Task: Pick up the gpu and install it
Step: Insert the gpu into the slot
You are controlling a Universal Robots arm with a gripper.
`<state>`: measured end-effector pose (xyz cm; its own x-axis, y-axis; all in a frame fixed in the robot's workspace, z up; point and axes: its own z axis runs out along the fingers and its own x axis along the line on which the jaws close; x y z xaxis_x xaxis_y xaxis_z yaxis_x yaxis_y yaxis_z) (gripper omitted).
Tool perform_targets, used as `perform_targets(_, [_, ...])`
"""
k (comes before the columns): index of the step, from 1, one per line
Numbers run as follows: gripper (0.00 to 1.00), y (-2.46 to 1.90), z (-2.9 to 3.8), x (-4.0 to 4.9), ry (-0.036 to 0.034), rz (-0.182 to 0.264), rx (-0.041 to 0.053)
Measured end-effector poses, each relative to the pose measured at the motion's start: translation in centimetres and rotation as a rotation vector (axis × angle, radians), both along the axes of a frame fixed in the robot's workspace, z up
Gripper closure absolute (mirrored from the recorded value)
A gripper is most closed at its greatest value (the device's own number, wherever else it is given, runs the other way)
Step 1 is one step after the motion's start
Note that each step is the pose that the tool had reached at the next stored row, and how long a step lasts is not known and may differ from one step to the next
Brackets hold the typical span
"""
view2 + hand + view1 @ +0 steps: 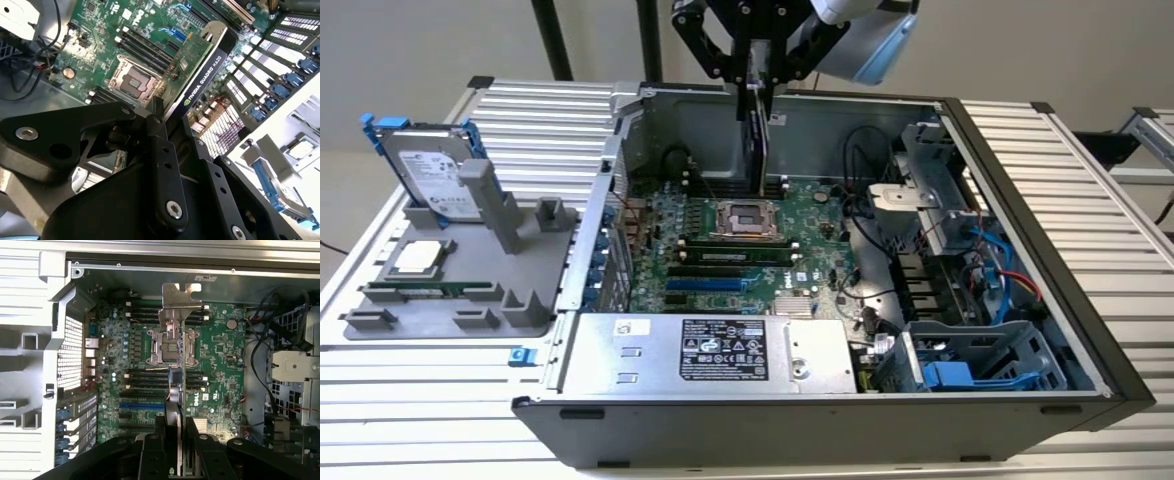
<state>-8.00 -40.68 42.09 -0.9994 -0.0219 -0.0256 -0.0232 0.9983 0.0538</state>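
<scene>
Over the motherboard (720, 240) inside the open case (1027, 210), the gripper (758, 88) pinches the graphics card (755, 150), which hangs upright on edge.

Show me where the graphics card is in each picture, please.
Exterior view: the gpu hangs edge-on in the gripper, over the open case's motherboard.
Second wrist view: green face and black edge, slanting beside the processor socket.
First wrist view: edge-on, crossing the processor socket.
Shared landmark: the processor socket.

Matt black claw (169, 116); gpu (196, 62) bracket (180, 300) shiny bare metal.
</scene>
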Motion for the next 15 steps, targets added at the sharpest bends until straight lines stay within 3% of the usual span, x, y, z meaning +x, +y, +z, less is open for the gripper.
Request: perform_targets(15, [1.00, 0.00, 0.00, 0.00, 0.0000, 0.076, -0.0001])
